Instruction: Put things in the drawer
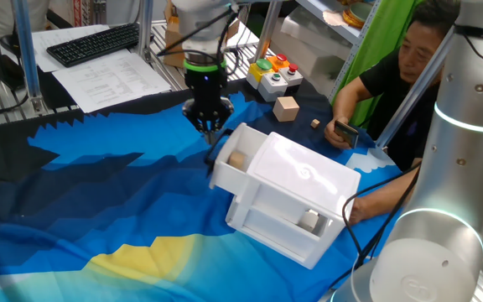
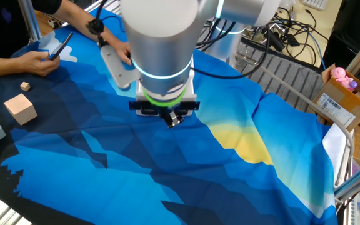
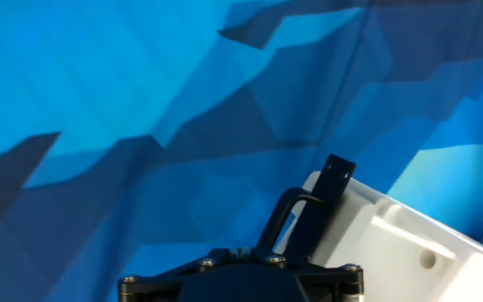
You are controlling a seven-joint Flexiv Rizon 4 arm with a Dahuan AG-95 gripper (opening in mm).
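The drawer (image 1: 235, 164) stands pulled out of the white cabinet (image 1: 296, 197) in one fixed view, with one pale wooden block (image 1: 238, 159) already lying in its tray. My gripper (image 1: 209, 124) hangs just outside the drawer's front, close above the black handle (image 1: 216, 149). I cannot tell from here whether my fingers are apart or together; they look empty. A larger wooden cube (image 1: 287, 108) and a tiny block (image 1: 315, 123) sit on the dark part of the cloth (image 1: 99, 193), well apart from me, near a person's hand holding a phone (image 1: 346, 132).

In the other fixed view my own arm covers most of the cabinet. I see my gripper (image 2: 175, 119) pointing down over the blue cloth (image 2: 136, 175), nothing visibly held, its spread unclear. The cube (image 2: 21, 109) and the tiny block (image 2: 24, 86) lie far to the side.

In the hand view the handle (image 3: 296, 218) rises just ahead of my fingers, fixed to the drawer's white front (image 3: 392, 252); the fingertips themselves are out of frame.

My judgement: either I close the drawer or fetch another block. For pushing, I should press squarely on the front, low and slow, because the light cabinet could slide on the cloth. For fetching, I should lift clear of the handle first, so nothing snags.
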